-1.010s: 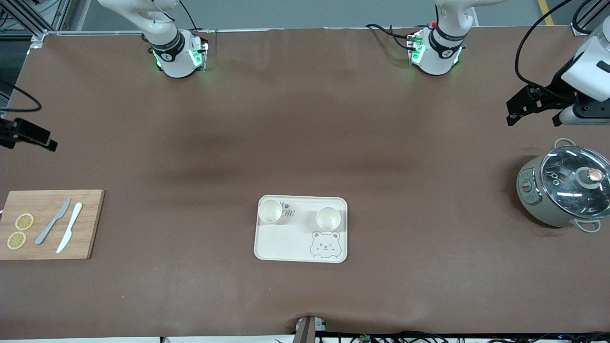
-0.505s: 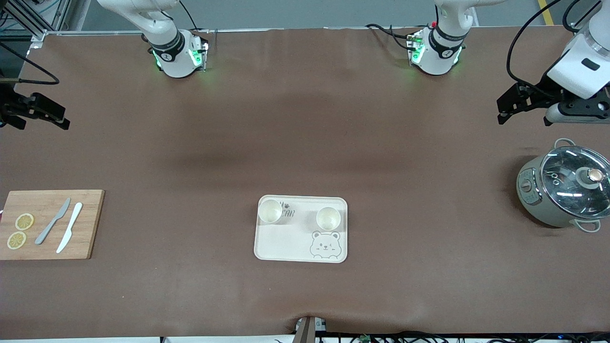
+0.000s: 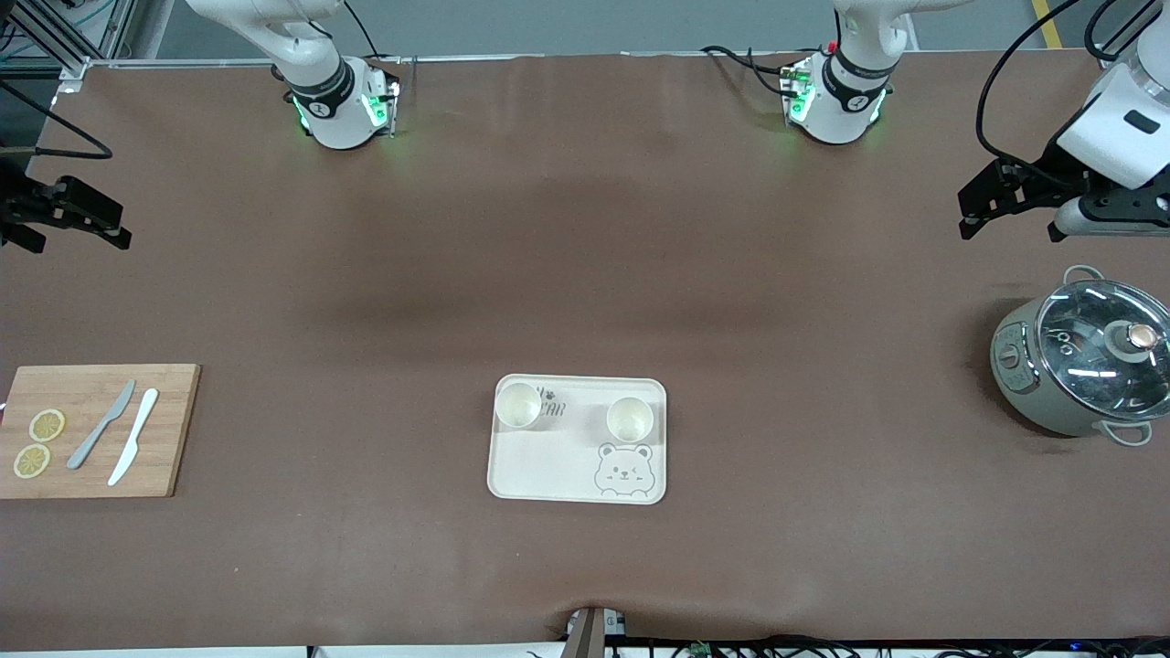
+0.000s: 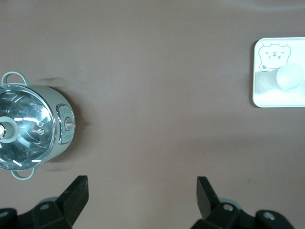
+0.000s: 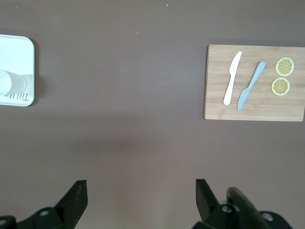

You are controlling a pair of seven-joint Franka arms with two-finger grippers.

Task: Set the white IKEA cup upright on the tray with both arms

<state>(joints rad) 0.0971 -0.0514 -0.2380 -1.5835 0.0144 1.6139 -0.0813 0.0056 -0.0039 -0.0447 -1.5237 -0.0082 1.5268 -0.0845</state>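
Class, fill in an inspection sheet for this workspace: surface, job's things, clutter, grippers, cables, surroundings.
Surface: brown table cover, faint creases.
Job's things: cream tray near the front edge; two white cups upright on it.
Clutter: wooden board with two knives and two lemon slices, toward the right arm's end; lidded pot toward the left arm's end.
Grippers: left gripper open, empty, above the table near the pot; right gripper open, empty, above the board's end.
Cables: black loops by the left arm.
Surroundings: two more robot arms at the table's far edge; metal frame and grey floor beyond.
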